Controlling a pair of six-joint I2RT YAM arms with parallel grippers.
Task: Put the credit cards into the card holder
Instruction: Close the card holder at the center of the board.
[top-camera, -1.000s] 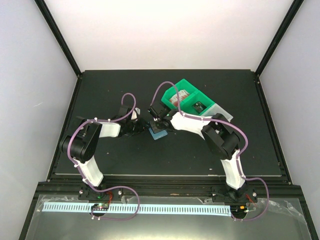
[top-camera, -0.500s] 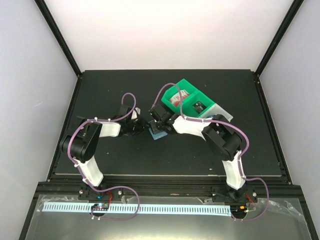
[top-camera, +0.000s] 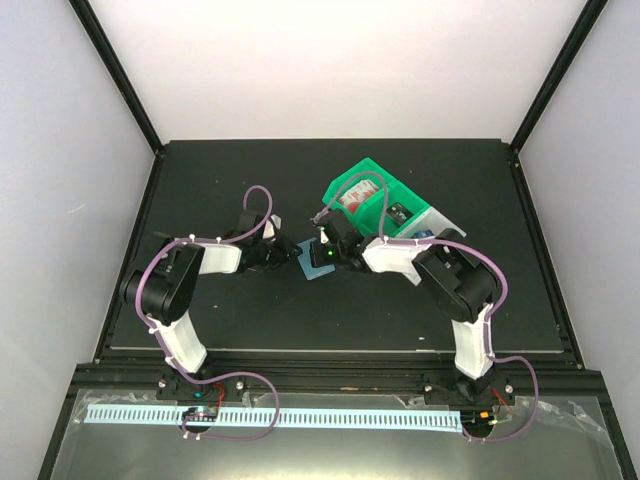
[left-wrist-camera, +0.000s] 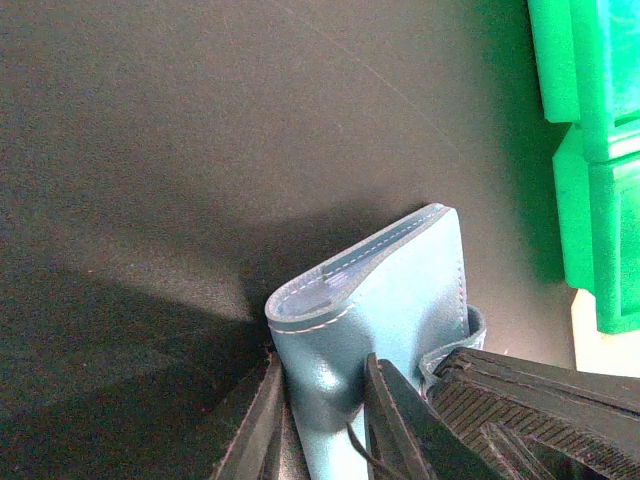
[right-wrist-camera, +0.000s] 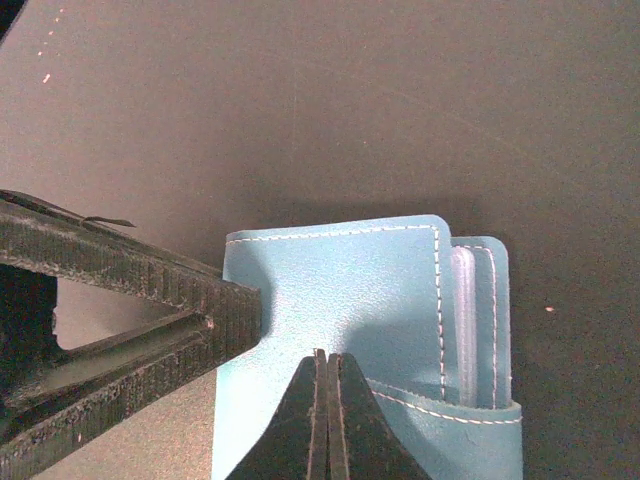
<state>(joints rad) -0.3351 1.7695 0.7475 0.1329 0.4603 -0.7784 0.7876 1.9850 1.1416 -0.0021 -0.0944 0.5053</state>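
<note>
The small teal-blue, leather-like folding card holder (right-wrist-camera: 340, 300) lay on the matte black table top (top-camera: 220, 180). It sat just off the near-left corner of the bright green plastic bin (top-camera: 372, 170), on the side toward the arm bases. White stitching ran along its edges. In the left wrist view one cover stood up from the surface with its rounded fold uppermost. A pale, translucent strip (right-wrist-camera: 465, 320) sat in a stitched slot along the card holder's edge on the right of the right wrist view. Whether that strip was the edge of a credit card could not be told.

The left gripper (left-wrist-camera: 322, 362) reached in from the side of the card holder away from the green bin and was partly open around it. Its two black fingers (left-wrist-camera: 385, 415) stood one on each side of the raised cover, with the leather not yet pinched between them. The right gripper (right-wrist-camera: 322, 360) came in from the green bin's side. Its jaws were pressed fully together, leaving only a hairline seam, and the tips sat over the card holder's broad face. Whether anything thin was caught between them could not be seen. In the right wrist view, the ridged flank of a left finger touched the card holder's edge.

Inside the green bin lay a red and white item (top-camera: 352, 200), too small to identify. A pale white tray (top-camera: 440, 222) adjoined the bin on its side away from the card holder. Purple cables (top-camera: 258, 192) looped along both white arms.
</note>
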